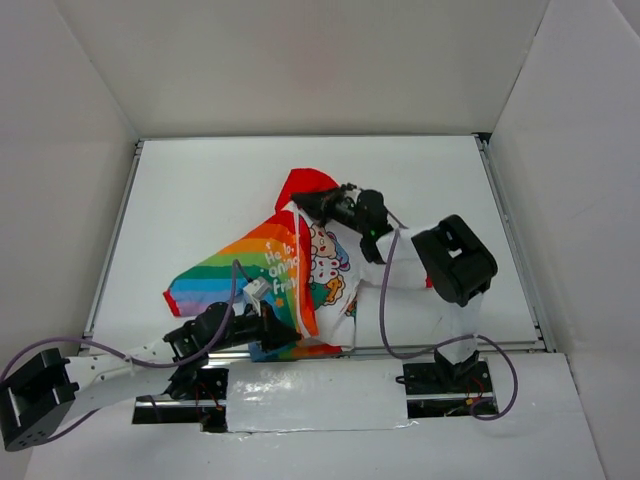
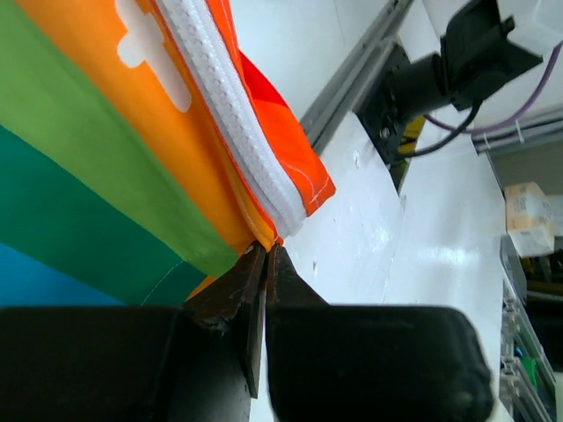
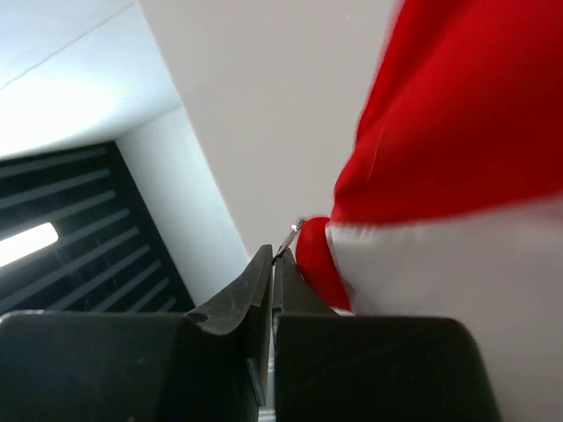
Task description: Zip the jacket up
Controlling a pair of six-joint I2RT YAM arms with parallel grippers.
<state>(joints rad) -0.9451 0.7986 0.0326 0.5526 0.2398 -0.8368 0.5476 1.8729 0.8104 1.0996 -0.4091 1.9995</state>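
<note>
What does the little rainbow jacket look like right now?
The small hooded fabric jacket lies bunched on the white table: red hood, rainbow-striped half with white letters, white half with cartoon animals, white zipper. The left end effector pinches its bottom hem; the right end effector is shut near the hood.

Fig., top view: you see a white table (image 1: 200,190) at centre w/ metal rails (image 1: 112,240) along its L and R edges. Plain white back wall (image 1: 300,60) at top, side walls (image 1: 60,200) at L/R. Right wrist view, lower left: dark slatted panel (image 3: 97,264) w/ one bright light strip (image 3: 26,244).
</note>
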